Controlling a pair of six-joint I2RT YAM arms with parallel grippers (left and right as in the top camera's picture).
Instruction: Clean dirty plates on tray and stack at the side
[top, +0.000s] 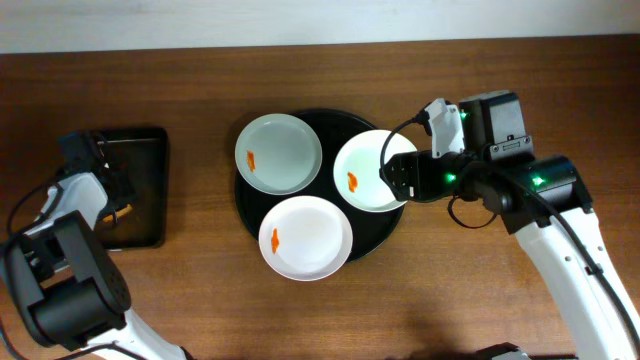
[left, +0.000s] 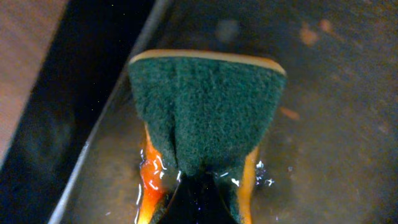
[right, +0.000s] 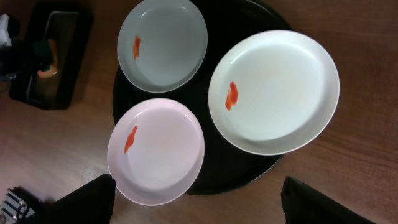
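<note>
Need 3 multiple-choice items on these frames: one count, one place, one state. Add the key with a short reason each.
1. How many plates on the round tray carry an orange smear?
A. one
B. two
C. three

2. Where is the green sponge?
A. on a plate
B. in the small rectangular tray
C. on the bare table

3. How is the right gripper?
A. open, holding nothing
B. shut on a plate
C. shut on the sponge

Key:
1 C: each of the three plates shows one smear.
2 B: the left wrist view shows it against that tray's wet floor.
3 A: its fingers stand wide apart above the plates, with nothing between them.
</note>
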